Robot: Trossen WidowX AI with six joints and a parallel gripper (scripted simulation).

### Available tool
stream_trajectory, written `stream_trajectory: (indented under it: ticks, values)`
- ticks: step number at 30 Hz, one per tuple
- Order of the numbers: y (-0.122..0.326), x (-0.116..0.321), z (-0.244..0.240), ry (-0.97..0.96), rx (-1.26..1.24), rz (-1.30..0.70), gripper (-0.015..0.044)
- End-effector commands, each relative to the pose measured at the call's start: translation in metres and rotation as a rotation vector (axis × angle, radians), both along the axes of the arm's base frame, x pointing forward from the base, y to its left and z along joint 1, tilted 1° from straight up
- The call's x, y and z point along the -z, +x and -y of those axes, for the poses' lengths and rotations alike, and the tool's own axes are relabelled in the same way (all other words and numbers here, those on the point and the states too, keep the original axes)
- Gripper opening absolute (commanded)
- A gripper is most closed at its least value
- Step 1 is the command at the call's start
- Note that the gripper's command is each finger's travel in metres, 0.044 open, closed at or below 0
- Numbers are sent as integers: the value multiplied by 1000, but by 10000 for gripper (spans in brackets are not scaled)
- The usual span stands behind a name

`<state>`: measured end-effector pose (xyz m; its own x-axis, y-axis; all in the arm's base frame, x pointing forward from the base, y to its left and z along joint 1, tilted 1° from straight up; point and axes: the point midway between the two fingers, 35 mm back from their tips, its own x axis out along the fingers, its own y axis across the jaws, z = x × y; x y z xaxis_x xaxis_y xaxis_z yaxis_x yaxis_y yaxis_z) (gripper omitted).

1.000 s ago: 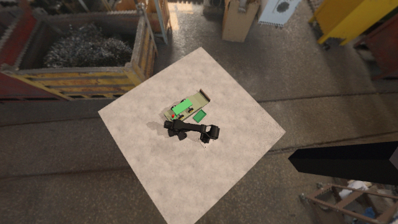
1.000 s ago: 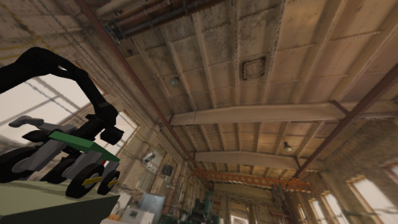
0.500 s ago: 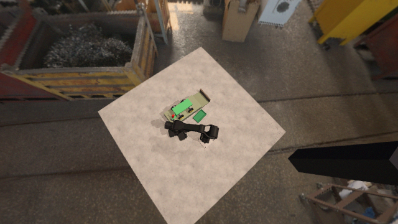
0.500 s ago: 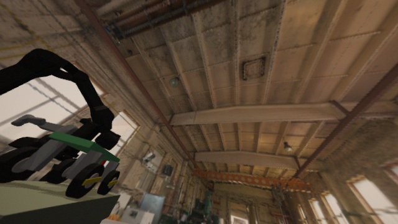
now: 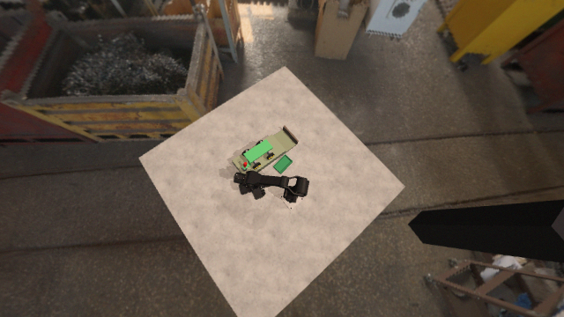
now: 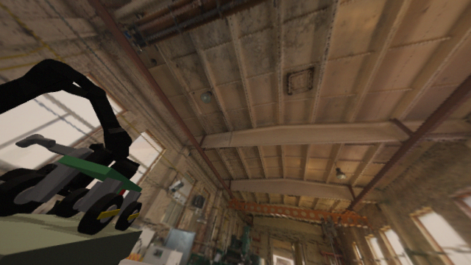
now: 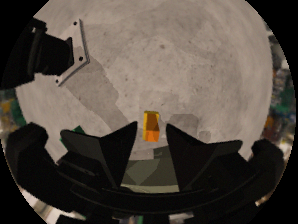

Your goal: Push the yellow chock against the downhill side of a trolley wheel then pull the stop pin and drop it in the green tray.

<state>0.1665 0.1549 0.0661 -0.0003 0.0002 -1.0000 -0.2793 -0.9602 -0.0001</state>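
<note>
The green-decked trolley (image 5: pixel 257 151) (image 6: pixel 88 167) stands on the ramp (image 5: pixel 284 139) (image 6: pixel 33 235). The red-headed stop pin (image 5: pixel 245 164) is at the trolley's uphill end; a bit of red also shows under the deck in the exterior view. The yellow chock with its orange handle (image 7: pixel 151 128) is off the ramp, beside it; its black base does not show. My gripper (image 7: pixel 152 125) is partly open, fingertips on either side of the chock in the wrist view, with gaps on both sides. Height above the chock is unclear. The green tray (image 5: pixel 283 164) lies beside the ramp.
A dark end board (image 5: pixel 290 135) stands at the ramp's downhill end. The arm's base plate (image 7: pixel 80 50) shows at the upper left of the wrist view. In the top view the arm reaches along the ramp's near side, close to the trolley and tray.
</note>
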Motion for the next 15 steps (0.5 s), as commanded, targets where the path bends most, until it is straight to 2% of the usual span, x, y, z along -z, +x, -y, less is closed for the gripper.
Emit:
stream_trajectory:
  ticks: [1,8,13,15]
  values:
    - [0,7,0,-2,-4,2,190]
    - [0,16,1,-2,-4,2,190]
    - [0,12,0,-1,0,-1,59]
    - [0,12,0,-1,0,-1,45]
